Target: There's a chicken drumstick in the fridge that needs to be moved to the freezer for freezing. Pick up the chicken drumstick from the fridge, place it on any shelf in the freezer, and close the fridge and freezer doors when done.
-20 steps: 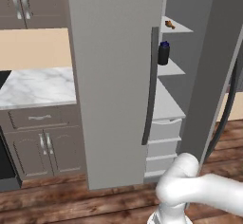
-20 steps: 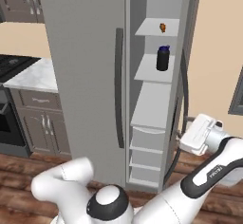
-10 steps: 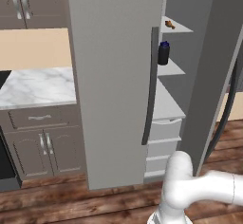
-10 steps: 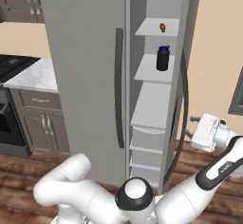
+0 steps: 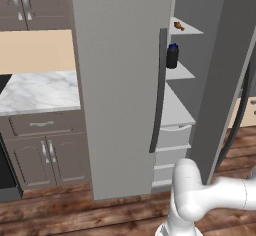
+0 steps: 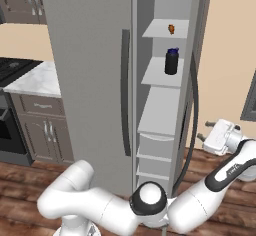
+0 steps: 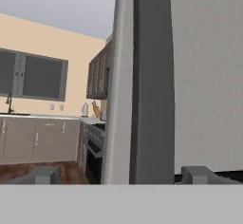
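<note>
Brown chicken drumstick (image 6: 171,28) lies on the open fridge's top shelf (image 6: 165,30), high above and well apart from the gripper (image 6: 204,132), whose fingers stand apart beside the door handle (image 6: 192,125).

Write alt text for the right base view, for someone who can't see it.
A tall grey fridge stands with its right door open, showing a small chicken drumstick on the top shelf and a dark jar on the shelf below. The white arm reaches right, its pincer by the door's outer side.
</note>
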You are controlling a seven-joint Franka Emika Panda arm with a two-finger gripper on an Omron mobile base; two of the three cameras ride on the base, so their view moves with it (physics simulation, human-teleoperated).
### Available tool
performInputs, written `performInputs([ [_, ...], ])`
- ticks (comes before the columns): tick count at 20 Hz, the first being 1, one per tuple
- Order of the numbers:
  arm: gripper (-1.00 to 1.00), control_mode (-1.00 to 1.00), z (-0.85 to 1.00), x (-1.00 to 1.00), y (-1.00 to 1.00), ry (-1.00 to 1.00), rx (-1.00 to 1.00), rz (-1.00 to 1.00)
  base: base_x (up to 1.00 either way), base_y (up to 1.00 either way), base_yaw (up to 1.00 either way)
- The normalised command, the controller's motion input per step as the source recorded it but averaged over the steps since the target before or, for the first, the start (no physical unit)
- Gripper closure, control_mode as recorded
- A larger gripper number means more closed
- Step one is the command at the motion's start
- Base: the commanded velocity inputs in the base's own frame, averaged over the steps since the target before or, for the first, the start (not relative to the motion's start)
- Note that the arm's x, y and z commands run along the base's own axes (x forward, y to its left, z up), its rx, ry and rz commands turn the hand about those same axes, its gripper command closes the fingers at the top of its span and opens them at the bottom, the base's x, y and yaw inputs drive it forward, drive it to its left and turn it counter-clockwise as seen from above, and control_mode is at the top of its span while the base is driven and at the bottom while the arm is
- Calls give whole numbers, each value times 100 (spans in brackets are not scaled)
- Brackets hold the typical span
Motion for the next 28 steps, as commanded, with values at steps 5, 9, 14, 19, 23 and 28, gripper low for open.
performInputs([
  [5,-100,-100,-1,36,0,7,0,-18,0,0,0],
  [9,-100,-100,-10,29,0,2,-1,-10,0,0,0],
  [14,-100,-100,0,-5,3,0,0,2,0,0,0],
  [19,-100,-100,-5,10,49,5,-3,3,0,0,0],
  [23,-100,-100,-20,46,77,12,-6,0,0,0,0],
  [28,-100,-100,-14,6,88,12,-5,0,0,0,0],
])
